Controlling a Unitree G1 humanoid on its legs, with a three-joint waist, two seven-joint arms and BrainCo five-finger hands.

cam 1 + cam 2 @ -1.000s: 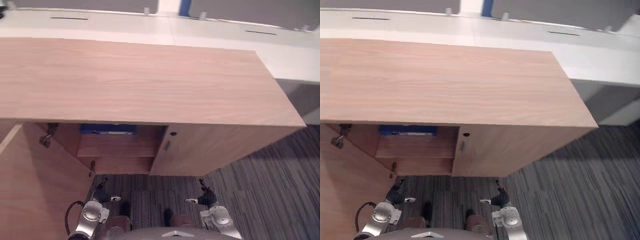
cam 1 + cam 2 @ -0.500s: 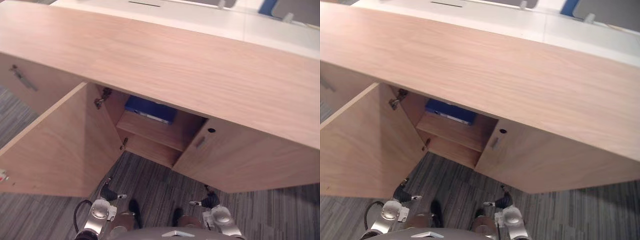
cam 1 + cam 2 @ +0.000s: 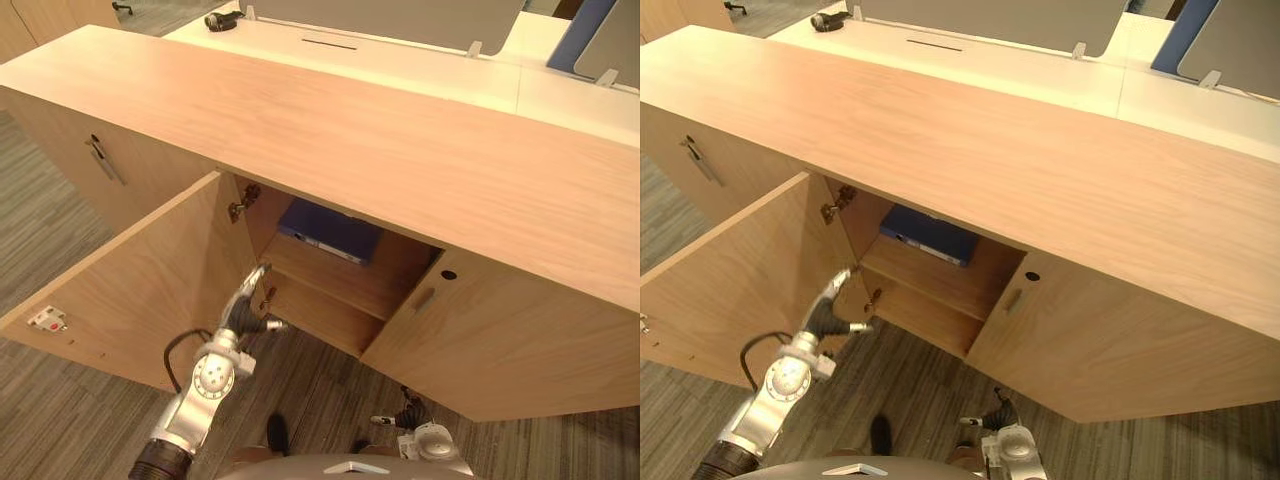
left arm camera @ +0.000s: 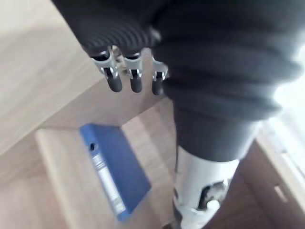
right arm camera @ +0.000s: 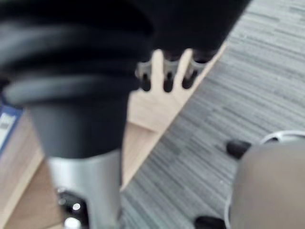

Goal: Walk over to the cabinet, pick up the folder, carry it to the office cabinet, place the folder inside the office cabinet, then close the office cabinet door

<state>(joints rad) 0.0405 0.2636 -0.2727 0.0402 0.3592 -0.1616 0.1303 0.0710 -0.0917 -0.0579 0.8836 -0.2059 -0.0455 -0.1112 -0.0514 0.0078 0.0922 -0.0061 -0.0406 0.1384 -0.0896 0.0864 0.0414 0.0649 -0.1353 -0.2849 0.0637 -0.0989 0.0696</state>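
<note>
Holds nothing: left hand (image 3: 243, 312) loose, up beside the inner face of the door (image 3: 120, 290); right hand (image 3: 400, 418) loose, low. Finds folder (image 3: 335, 232) flat on the shelf (image 3: 335, 278) inside the cabinet (image 3: 350, 130). Risks swinging the door wider (wrong side for a push), or pinching the hand on closing.

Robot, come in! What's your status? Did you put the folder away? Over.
Left hand open, empty, beside the open light wooden cabinet door. Right hand open, low, empty. Flat blue folder lies on the upper shelf inside. Door not yet closed.
</note>
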